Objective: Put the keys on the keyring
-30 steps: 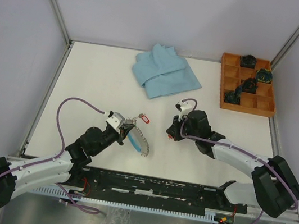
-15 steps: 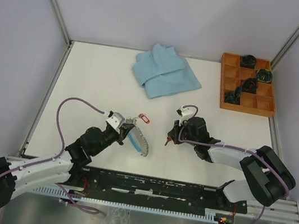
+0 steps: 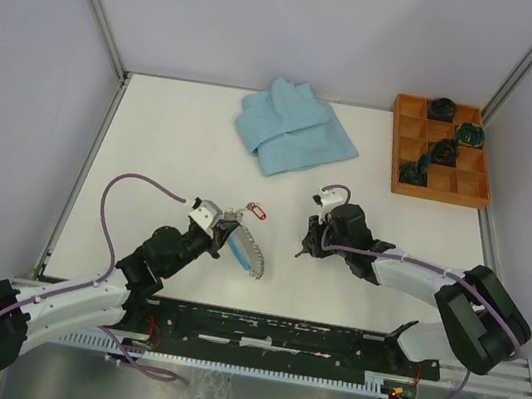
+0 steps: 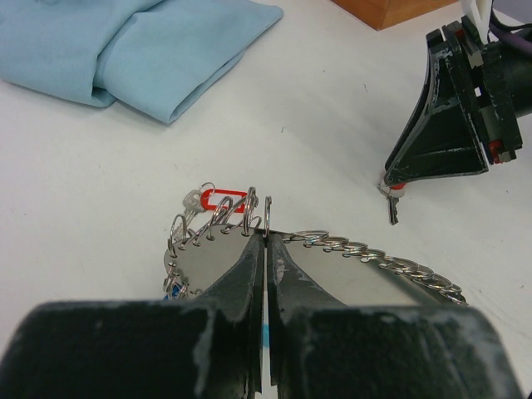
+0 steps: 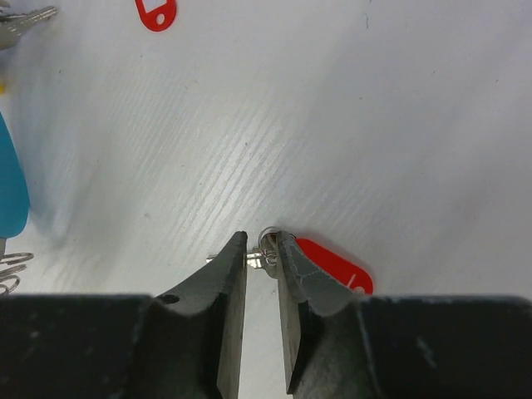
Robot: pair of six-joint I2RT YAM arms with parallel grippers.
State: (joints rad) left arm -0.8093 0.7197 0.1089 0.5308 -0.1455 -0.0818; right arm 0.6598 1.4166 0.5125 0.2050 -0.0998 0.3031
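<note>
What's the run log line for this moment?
left end effector shut on keyring | right end effector open, tips straddling red-tagged key

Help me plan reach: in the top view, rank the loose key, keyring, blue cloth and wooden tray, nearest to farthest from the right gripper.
1. loose key, at the right gripper tips.
2. keyring, to its left, held by the left gripper.
3. blue cloth, far middle.
4. wooden tray, far right corner.

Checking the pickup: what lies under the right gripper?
A silver key with a red tag lies on the table between the right gripper's parted fingers, which hide much of its blade and part of the tag.
</note>
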